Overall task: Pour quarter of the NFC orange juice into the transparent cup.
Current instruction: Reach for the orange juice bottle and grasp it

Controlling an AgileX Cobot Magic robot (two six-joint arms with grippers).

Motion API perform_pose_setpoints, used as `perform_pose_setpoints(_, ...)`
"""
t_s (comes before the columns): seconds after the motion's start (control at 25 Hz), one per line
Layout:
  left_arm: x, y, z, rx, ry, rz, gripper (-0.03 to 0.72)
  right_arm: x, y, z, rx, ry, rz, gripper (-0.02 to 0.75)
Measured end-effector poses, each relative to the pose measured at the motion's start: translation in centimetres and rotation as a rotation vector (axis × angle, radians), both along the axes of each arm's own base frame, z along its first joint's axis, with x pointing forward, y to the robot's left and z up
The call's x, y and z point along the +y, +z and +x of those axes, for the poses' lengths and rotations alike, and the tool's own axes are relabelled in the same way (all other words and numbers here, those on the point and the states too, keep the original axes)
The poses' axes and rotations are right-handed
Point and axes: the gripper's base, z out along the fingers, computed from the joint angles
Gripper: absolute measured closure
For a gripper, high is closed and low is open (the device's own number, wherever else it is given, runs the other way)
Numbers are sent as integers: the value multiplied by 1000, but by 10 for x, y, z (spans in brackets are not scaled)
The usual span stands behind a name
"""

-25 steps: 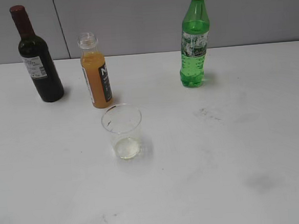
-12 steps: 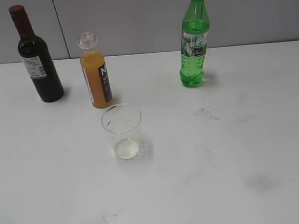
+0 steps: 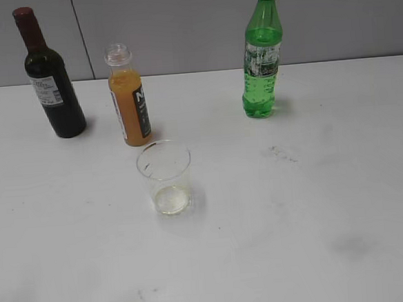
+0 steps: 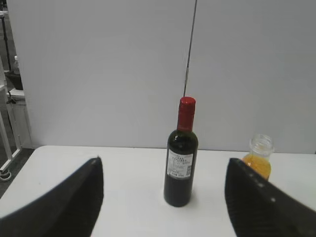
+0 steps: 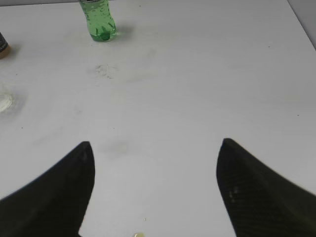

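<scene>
NFC orange juice [image 3: 129, 97] standing uncapped near worktop's back edge, transparent cup [image 3: 165, 178] just in front; we're seeing left gripper [image 4: 163, 197] and right gripper [image 5: 154, 190] both gaping wide, holding nothing.

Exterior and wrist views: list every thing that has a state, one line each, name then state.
NFC orange juice: upright, uncapped, mostly full.
transparent cup: upright, nearly empty.
wine bottle: upright, capped.
green bottle: upright, capped, partly full.
left gripper: open, holding nothing.
right gripper: open, holding nothing.
</scene>
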Motion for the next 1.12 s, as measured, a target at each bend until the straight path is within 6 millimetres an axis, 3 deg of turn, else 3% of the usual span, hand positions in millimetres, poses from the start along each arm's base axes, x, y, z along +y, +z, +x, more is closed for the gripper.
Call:
perform_pose_setpoints(0.52, 0, -14, 90, -42, 52, 6, 98, 0, 0, 0, 0, 0, 0, 148)
perform_pose_setpoints(0.8, -2, -42, 132, -8, 52, 55, 98, 0, 0, 0, -1, 0, 0, 148)
perform_pose_setpoints(1.12, -8, -72, 164, 0, 21, 90, 98, 0, 0, 0, -1, 0, 0, 148)
